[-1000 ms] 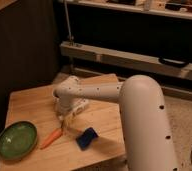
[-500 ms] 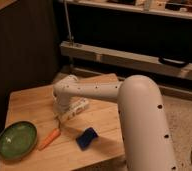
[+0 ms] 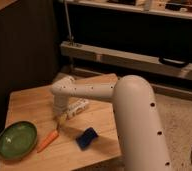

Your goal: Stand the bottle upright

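Our gripper (image 3: 60, 114) hangs low over the counter (image 3: 29, 100), at one end of the bottle (image 3: 78, 107). The bottle lies on its side, its long axis running away from the gripper toward our arm's base. We cannot tell whether the gripper has closed on it.

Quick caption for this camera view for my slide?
Gripper at the table beside the bottle lying on its side; carrot, green bowl and blue object nearby.

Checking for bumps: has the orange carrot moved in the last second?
Yes, a little. The orange carrot still lies beside the round green bowl, now slightly closer; the gripper hangs next to the pale plastic bottle.
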### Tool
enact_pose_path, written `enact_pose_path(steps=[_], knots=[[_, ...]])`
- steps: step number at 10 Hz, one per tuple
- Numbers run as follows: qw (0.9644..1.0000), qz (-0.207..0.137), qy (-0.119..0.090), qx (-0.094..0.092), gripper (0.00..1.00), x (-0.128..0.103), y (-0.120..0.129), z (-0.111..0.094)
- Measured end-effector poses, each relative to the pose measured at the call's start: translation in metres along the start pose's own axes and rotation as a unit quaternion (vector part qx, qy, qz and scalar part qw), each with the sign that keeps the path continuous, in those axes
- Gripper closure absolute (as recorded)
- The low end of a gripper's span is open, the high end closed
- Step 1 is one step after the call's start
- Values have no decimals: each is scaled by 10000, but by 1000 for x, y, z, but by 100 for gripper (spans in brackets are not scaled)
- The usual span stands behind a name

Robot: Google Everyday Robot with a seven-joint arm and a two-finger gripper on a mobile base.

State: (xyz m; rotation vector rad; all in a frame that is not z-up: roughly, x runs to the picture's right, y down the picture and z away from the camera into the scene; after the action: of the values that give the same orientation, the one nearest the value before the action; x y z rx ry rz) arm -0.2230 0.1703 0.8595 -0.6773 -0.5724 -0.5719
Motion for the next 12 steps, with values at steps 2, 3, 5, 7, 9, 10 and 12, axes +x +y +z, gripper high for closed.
enact_pose_path(steps=[2, 3, 5, 7, 9, 10, 12], knots=[[10000, 20, -7, -39, 49, 2, 1, 4], [10000, 35, -14, -41, 58, 3, 1, 4], [10000, 46, -11, -36, 70, 4, 0, 4], [10000, 28, 7, -12, 70, 4, -3, 0], [10000, 10, -13, 30, 70, 4, -5, -6], [9999, 18, -65, 77, 70, 4, -6, -12], [9992, 95, -325, 232, 70, 3, -9, -36]])
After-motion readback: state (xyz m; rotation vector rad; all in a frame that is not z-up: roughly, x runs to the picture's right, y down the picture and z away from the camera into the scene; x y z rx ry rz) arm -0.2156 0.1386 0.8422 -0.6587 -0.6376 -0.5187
